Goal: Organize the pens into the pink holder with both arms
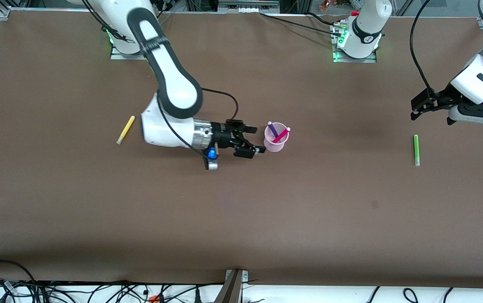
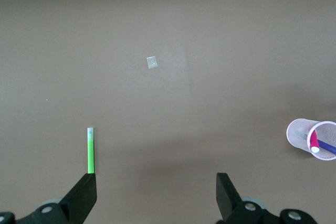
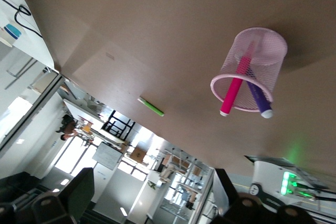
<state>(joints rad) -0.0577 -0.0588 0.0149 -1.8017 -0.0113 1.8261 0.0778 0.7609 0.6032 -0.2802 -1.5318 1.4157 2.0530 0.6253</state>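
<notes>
We logged the pink holder (image 1: 276, 137) standing upright near the middle of the brown table (image 1: 241, 219), its wall a fine pink mesh in the right wrist view (image 3: 252, 66). Two pens stood in it, leaning: the magenta pen (image 1: 282, 135) and the dark purple pen (image 1: 272, 128), their pale ends clear of the rim. Their lower ends were only dimly seen through the mesh.

The right gripper (image 1: 253, 141) was up in the air, higher than the holder, on the side toward the right arm's end of the table. Its fingers were spread apart with nothing between them. No fingertip touched the holder's wall. In the right wrist view only the finger stubs showed, cut off at the frame edge.

The yellow pen (image 1: 126, 129) lay flat on the table toward the right arm's end, well apart from the holder.

The green pen (image 1: 415, 150) lay flat toward the left arm's end, also well apart from the holder. The left gripper (image 1: 424, 104) hung in the air over the table close to that pen, wide open and empty. In the left wrist view the green pen (image 2: 91, 150) lay just off one fingertip (image 2: 84, 195), and part of the holder (image 2: 310, 137) was cut off by the frame edge.

A small pale patch (image 2: 152, 62) showed on the table; we could not make out what it was.
</notes>
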